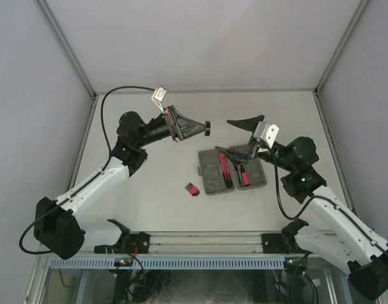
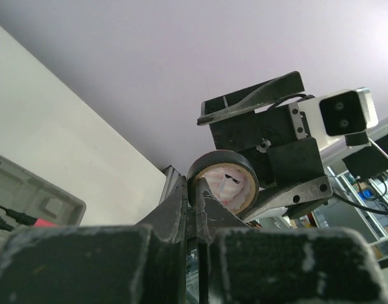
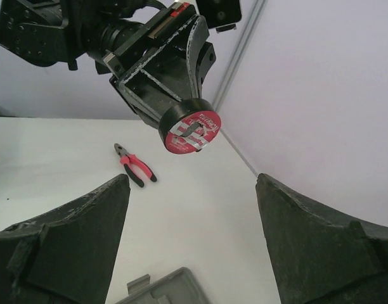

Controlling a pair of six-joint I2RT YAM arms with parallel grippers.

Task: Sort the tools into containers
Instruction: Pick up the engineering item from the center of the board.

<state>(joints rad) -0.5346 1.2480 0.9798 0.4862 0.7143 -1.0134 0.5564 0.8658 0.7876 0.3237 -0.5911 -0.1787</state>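
Note:
My left gripper (image 1: 203,130) is raised above the table and shut on a small black ring (image 1: 208,130), a roll with a pale core (image 2: 224,183) and a red-and-silver label (image 3: 191,131). My right gripper (image 1: 227,136) faces it from the right, open wide and empty, a short gap away; in the right wrist view the ring hangs above the middle of the space between its fingers (image 3: 73,240). The grey case (image 1: 257,182) lies open below with red-black tools (image 1: 224,166) in its recesses. A hex key set (image 1: 192,189) lies left of the case. Red-handled pliers (image 3: 135,166) lie on the table.
White walls with metal corner posts close in the table on three sides. A black cable (image 1: 108,104) loops behind the left arm. Both arm bases sit on the rail (image 1: 200,244) at the near edge.

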